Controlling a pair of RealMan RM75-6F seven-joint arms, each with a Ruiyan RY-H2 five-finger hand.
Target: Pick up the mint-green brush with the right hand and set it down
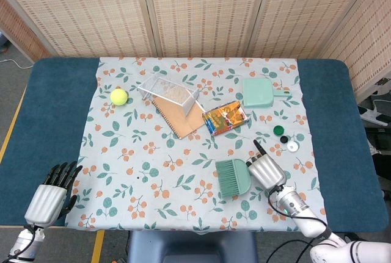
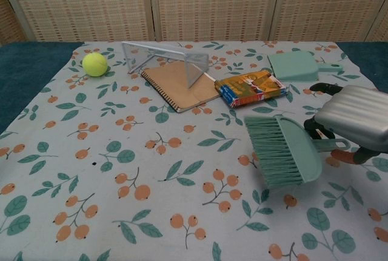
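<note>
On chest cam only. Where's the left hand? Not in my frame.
Observer: The left hand is over the table's near-left corner, beside the floral cloth, fingers apart, holding nothing.
Operator: Right hand blocks my view. Anything behind it?
Observer: Three small caps lie on the cloth just beyond the right hand, which holds the mint-green brush. They sit between that hand and the dustpan.

No text can be read; the orange packet (image 2: 251, 87) near the frame's centre bears print too small to make out.
</note>
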